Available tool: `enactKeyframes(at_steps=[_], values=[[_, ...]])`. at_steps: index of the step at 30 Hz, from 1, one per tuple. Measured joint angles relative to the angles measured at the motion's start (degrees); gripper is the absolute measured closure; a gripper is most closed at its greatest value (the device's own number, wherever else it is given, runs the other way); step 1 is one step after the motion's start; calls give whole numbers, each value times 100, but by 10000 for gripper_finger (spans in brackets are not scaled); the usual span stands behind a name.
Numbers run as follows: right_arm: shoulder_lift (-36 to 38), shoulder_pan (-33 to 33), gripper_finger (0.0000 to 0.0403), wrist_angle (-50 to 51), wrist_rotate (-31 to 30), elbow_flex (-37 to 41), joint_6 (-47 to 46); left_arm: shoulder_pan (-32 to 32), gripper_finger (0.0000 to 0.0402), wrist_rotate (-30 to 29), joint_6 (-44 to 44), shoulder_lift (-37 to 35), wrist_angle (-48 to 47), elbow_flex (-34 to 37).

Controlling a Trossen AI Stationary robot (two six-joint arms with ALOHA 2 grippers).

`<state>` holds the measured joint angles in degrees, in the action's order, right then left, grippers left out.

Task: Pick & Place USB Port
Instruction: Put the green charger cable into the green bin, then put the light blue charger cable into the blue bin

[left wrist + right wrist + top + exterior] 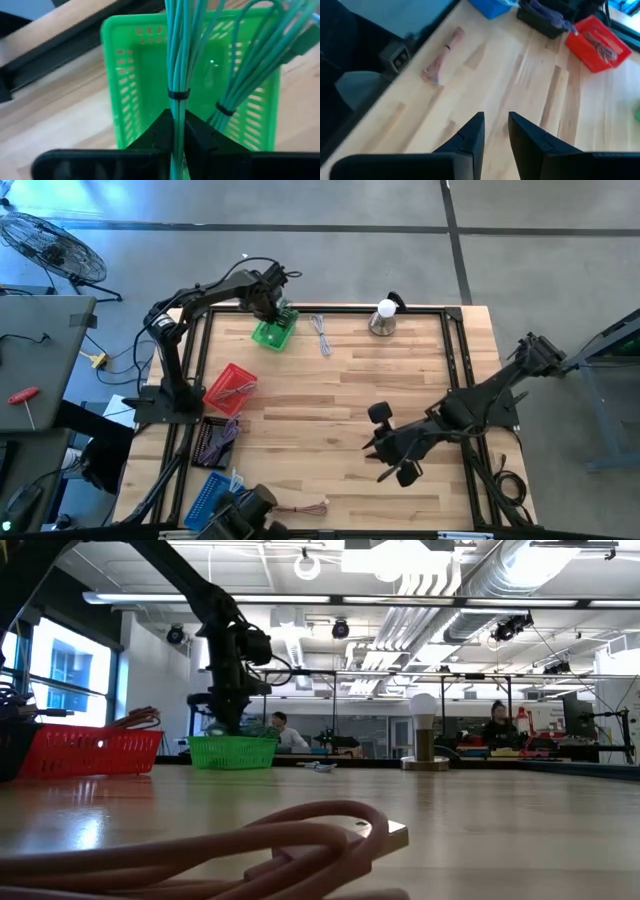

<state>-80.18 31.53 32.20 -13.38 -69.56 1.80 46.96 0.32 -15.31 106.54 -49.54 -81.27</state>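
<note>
Wooden counter [330,430] in a big workshop, grey floor around it, people at desks far behind in the low view. Your green cable bundle [176,75] hangs in the left pincer [178,131], fingers clamped on it just under its black tie, right above the green basket [272,332] at the far left part of the counter. A second green bundle [250,75] with its own tie leans in the basket beside it. In the low view you see the left arm coming down from above over that basket [232,751].

Just beside the basket, toward the middle, a grey cable [321,334] lies on the wood. Further along the far edge stands a lamp [384,318] with a white bulb. On the left side you have a red basket [230,389] with cables, next to it a black tray [212,442] with purple cables, then a blue basket [212,498] at the near corner. A pink cable [303,507] lies at the near edge, close to the low camera.

Right pincer [495,131] hovers over bare wood at the near right, well apart from the baskets, fingers slightly apart, nothing between them.
</note>
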Motion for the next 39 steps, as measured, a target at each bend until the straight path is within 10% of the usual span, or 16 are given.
enactKeyframes(at_steps=[20, 28, 39], values=[[-4, -494, 325, -109, 308, 190, 81, -346, 278, 656, 1052, -557, 356, -650], [-4, -494, 325, -96, 364, 190, 167, -1133, 277, 568, 4296, -621, 447, -1181], [0, -494, 325, -15, 525, 190, 179, -2089, 277, -1312, 7984, -605, 462, -966]])
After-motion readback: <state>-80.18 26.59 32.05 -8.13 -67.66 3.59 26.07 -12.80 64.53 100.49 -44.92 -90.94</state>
